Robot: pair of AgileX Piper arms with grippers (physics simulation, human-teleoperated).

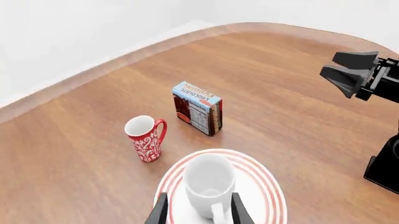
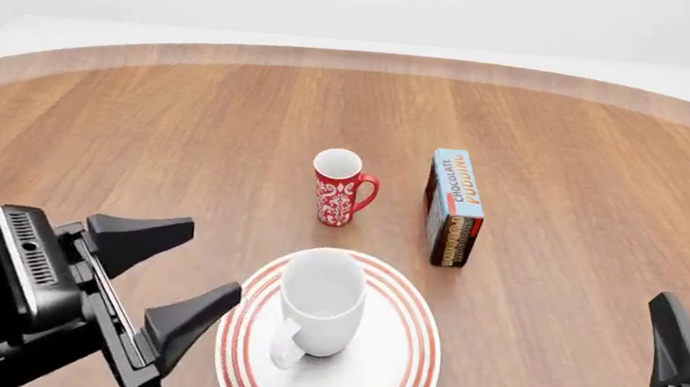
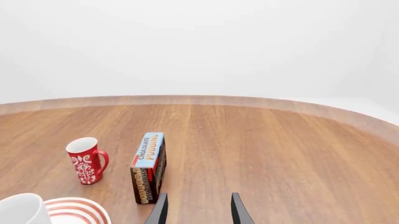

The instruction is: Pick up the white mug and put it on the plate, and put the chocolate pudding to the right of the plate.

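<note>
The white mug [image 2: 322,301] stands upright on the red-ringed plate [image 2: 412,365], handle toward the near left. Left of the plate, clear of the mug, my left gripper [image 2: 210,259] hangs open and empty. In the left wrist view the mug [image 1: 209,184] shows ahead between the finger tips [image 1: 160,212]. The chocolate pudding [image 2: 454,209] stands upright behind the plate and to its right. My right gripper [image 3: 198,212] is open and empty, short of the pudding [image 3: 148,167]. In the front view only one of its fingers [image 2: 675,354] shows, at the lower right.
A slim red mug with white pattern [image 2: 339,187] stands just behind the plate, left of the pudding. The wooden table's curved far edge [image 2: 355,60] runs across the back. The right arm [image 1: 352,74] shows in the left wrist view.
</note>
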